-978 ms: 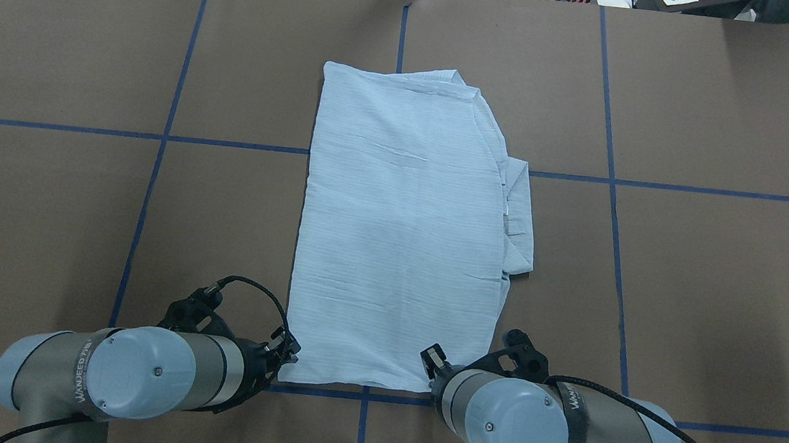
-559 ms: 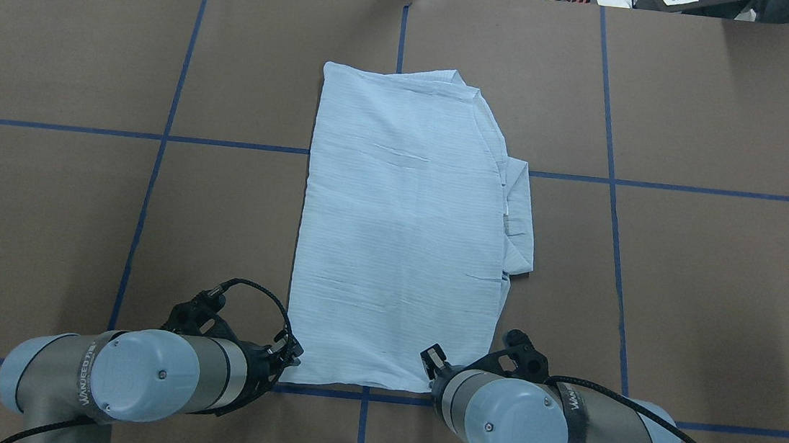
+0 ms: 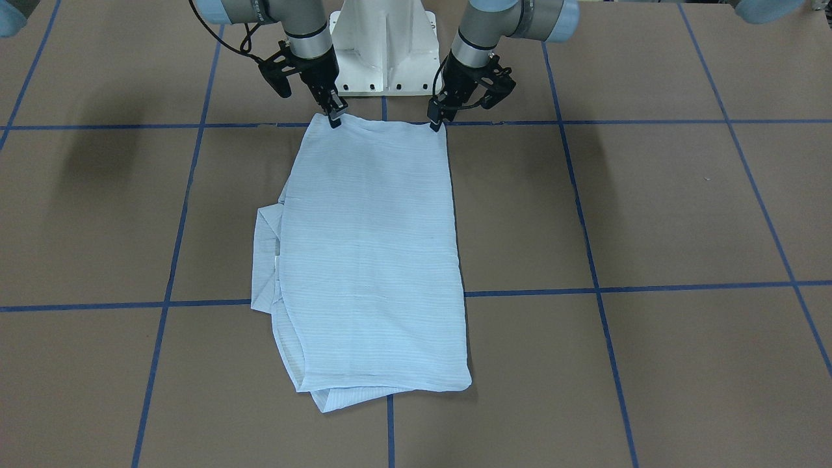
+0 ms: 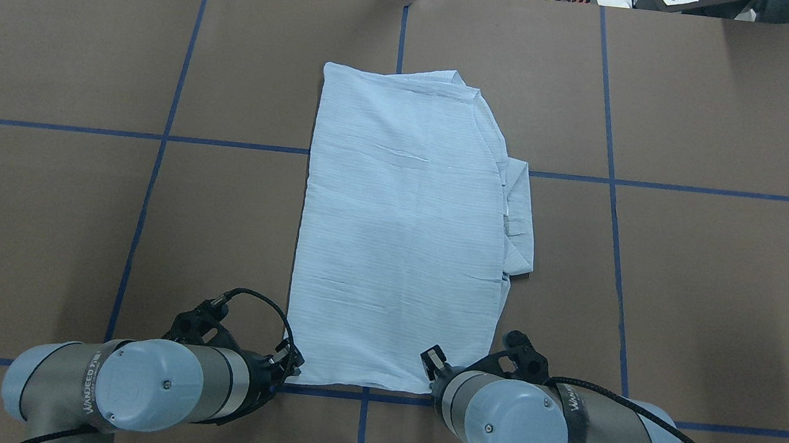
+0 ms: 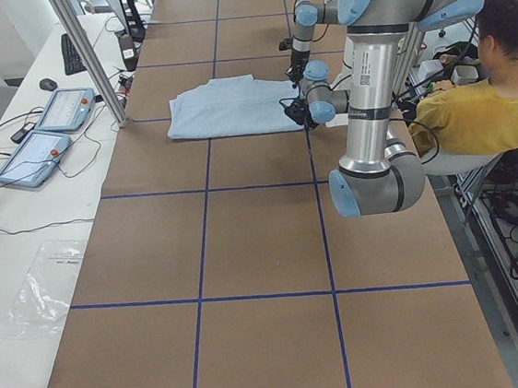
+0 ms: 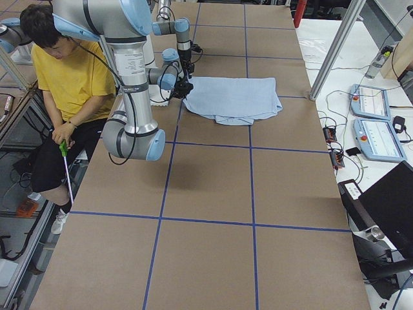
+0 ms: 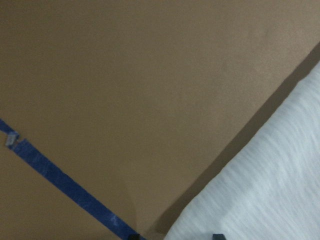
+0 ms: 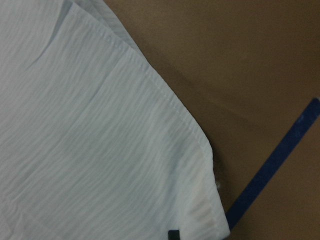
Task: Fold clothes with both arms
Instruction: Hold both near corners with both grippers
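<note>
Brown table (image 4: 39,231), gridded with blue tape (image 4: 228,144), carries the light blue shirt (image 4: 400,236), folded into a long rectangle at its centre. The left arm (image 4: 154,386) has its jaws at the shirt's near left corner, the right arm (image 4: 512,425) at the near right corner. Only the right pair grips the cloth.

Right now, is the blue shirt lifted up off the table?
No, the shirt lies spread flat on the brown table in the front-facing view.
</note>
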`<state>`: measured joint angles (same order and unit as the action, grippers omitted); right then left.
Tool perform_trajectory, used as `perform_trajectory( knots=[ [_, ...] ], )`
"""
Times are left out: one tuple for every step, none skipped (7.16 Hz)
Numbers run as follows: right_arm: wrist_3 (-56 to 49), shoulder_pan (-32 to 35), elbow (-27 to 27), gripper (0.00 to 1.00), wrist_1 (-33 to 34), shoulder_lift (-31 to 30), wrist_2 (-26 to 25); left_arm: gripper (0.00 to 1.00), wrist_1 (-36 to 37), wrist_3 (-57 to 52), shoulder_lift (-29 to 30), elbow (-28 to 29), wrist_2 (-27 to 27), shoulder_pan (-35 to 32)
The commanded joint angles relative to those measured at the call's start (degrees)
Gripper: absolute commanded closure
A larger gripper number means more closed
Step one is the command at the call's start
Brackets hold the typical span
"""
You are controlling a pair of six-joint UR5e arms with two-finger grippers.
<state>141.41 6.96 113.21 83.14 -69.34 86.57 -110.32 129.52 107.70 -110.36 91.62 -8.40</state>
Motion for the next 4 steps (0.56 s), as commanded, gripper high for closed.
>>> perform_trajectory(
  knots=[
    [0.0, -0.02, 0.08, 1.0, 0.0, -0.01, 0.0, 0.48, -0.15, 0.03, 0.23, 0.67, 0.05, 0.76],
    [0.0, -0.02, 0.08, 1.0, 0.0, -0.01, 0.09, 0.55, -0.07, 0.03, 0.58, 0.76, 0.05, 0.76],
    [0.0, -0.02, 0.08, 1.0, 0.0, -0.01, 0.09, 0.64, -0.07, 0.03, 0.67, 1.02, -0.04, 0.67],
    [0.0, -0.02, 0.08, 1.0, 0.0, -0.01, 0.09, 1.0, 0.02, 0.11, 1.02, 0.85, -0.21, 0.5]
  ],
)
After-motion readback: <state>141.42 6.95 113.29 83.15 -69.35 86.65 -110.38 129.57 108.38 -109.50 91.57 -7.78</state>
